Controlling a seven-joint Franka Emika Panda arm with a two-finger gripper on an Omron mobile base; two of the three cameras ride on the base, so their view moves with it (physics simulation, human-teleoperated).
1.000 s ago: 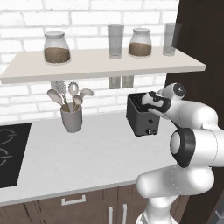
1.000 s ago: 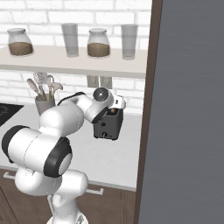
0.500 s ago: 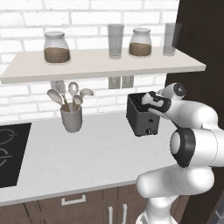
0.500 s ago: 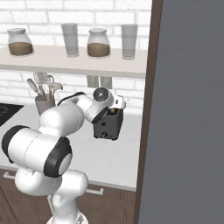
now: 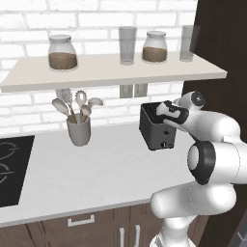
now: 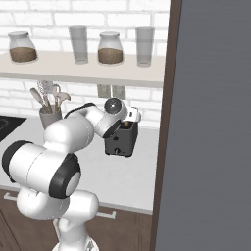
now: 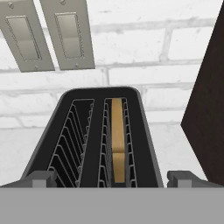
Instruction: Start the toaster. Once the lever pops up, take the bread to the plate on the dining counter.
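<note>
1. White brick wall (image 7: 144, 52) and a pale worktop (image 5: 96, 173) form the setting, with two switch plates (image 7: 46, 35) mounted on the wall.
2. Directly below and ahead of the gripper (image 7: 112, 177), the toaster (image 7: 103, 140) is seen from above; its black body (image 5: 155, 128) stands on the worktop.
3. Bread (image 7: 118, 138) is held upright in the slot on the right of the hand view.
4. Finger tips (image 7: 41, 178) are spread wide apart, with nothing between them.
5. Further off to the gripper's left, a grey utensil cup (image 5: 78, 130) is placed; jars and glasses are lined on the shelf (image 5: 111, 72) above.
</note>
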